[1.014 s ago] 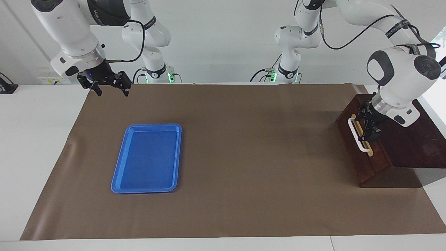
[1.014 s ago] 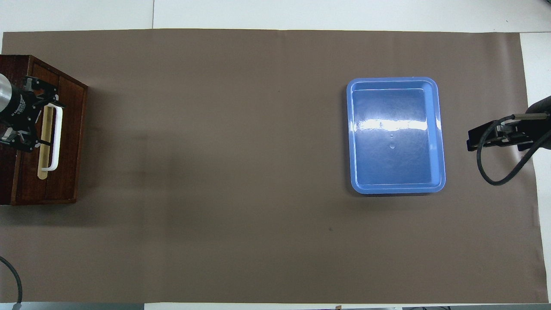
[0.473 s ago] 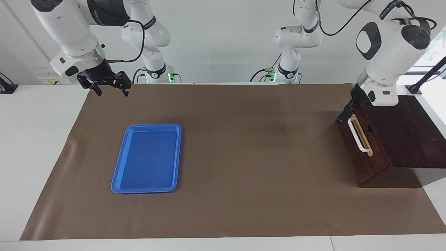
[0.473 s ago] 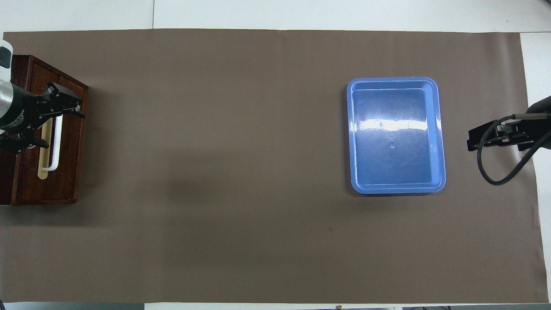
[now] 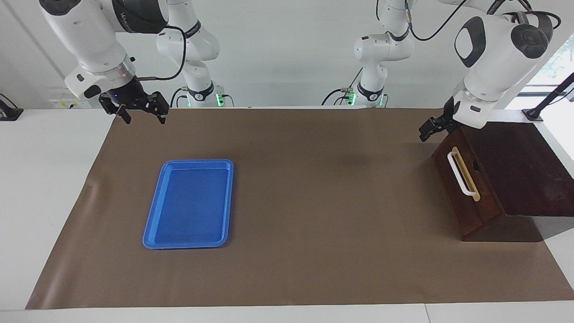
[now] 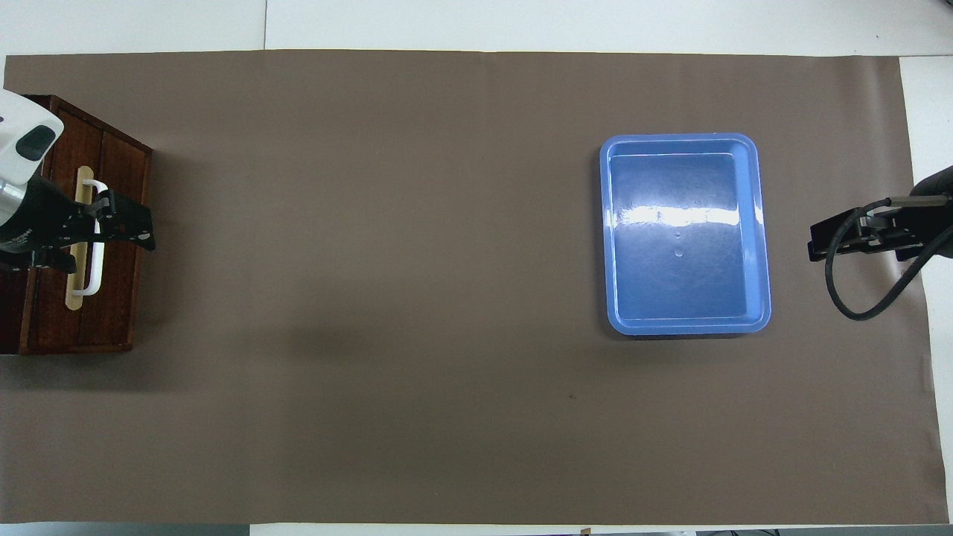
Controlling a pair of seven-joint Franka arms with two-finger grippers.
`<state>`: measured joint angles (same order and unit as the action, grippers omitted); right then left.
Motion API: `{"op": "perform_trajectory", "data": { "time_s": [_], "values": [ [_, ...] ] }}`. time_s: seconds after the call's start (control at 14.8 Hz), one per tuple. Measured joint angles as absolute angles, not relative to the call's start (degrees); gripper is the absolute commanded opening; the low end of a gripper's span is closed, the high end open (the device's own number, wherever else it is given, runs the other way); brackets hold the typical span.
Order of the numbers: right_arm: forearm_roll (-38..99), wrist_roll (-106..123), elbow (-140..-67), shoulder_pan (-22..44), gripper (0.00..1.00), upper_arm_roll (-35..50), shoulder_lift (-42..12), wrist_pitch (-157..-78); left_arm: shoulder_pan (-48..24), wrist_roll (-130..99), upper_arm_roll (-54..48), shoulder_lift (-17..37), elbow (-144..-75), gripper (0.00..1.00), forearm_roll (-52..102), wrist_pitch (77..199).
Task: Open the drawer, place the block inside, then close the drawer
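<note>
The drawer [image 5: 456, 197] is closed, its dark front flush in the wooden box [image 5: 520, 170] at the left arm's end of the table. The white bar handle [image 5: 462, 176] is free, with nothing on it. My left gripper [image 5: 432, 127] hangs open and empty in the air, above the drawer's handle. From above, this gripper [image 6: 104, 237] covers part of the handle [image 6: 93, 277]. My right gripper [image 5: 141, 113] waits open and empty, raised over the mat's edge at the right arm's end. The block is out of view.
An empty blue tray [image 5: 190, 204] lies flat on the brown mat [image 5: 314, 202], toward the right arm's end. In the overhead view the tray [image 6: 681, 231] is beside the right gripper. White tabletop [image 5: 45, 179] surrounds the mat.
My left gripper has lifted off the drawer handle and risen to hang above it. The drawer stays closed. The right arm has not moved.
</note>
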<state>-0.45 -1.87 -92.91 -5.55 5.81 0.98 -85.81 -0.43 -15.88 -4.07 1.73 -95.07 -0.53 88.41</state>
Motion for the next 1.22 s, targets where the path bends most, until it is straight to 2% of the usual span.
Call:
{"op": "perform_trajectory", "data": {
  "time_s": [0.34,1.22],
  "values": [
    [-0.4,-1.9,-92.9,-5.6,1.0,5.8,1.0,-85.8,-0.5,-9.7,-5.1,0.1,-95.5,1.0,-0.9,86.1],
    [-0.4,-1.9,-92.9,-5.6,1.0,5.8,1.0,-85.8,-0.5,-2.6,-4.8,0.2,-94.0,1.0,-2.5,85.9]
  ]
}}
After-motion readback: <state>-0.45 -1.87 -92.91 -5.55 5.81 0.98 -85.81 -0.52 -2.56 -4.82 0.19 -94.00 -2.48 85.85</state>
